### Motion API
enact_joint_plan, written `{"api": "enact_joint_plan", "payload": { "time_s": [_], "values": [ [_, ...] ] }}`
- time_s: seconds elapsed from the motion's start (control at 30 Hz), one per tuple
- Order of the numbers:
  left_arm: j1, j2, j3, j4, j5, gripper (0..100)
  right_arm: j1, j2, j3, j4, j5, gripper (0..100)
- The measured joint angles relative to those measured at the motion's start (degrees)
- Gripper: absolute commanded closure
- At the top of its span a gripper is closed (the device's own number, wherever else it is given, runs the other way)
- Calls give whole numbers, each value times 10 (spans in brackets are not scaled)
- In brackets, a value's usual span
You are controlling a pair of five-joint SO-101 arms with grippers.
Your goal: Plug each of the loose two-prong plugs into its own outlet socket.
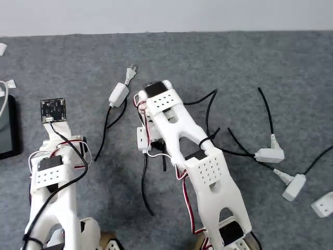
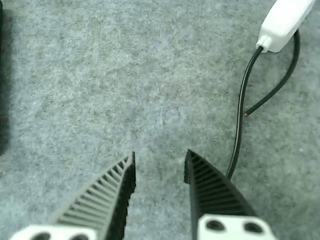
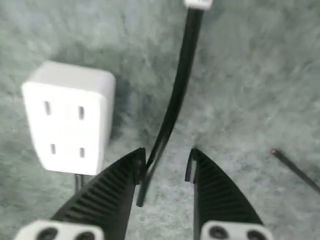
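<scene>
Two arms [image 1: 208,172]. Five white corded pieces: one pronged plug [image 1: 119,92], one socket block [image 3: 67,117], three others [image 1: 269,154], kind unclear.

Left gripper [image 2: 160,158], jaws apart, pointing down, right gripper [image 3: 166,153], jaws apart, arm stretched forward

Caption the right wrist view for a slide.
Open right gripper above a thin black cable on grey carpet, beside a white plastic outlet block with two pairs of slots.

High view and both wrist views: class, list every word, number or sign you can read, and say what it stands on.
No text can be read in any view.
The small black board on an arm has tiny pale marks, too small to read.
The outlet socket shows four slots and no print.
</scene>
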Motion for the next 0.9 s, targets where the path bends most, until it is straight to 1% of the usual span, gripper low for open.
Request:
{"api": "enact_joint_plan", "payload": {
  "time_s": [0.2,0.27,0.43,0.53,0.67,0.9],
  "values": [
    [0,0,0,0,0,848,-21,-34,89,-3,-7,866],
    [0,0,0,0,0,848,-25,-61,137,-23,-9,870],
    [0,0,0,0,0,848,-25,-136,265,-105,-11,962],
    [0,0,0,0,0,848,-25,-167,319,-149,-11,986],
    [0,0,0,0,0,848,-25,-178,339,-167,-11,988],
    [0,0,0,0,0,848,-24,-188,345,-165,-11,989]
  ]
}}
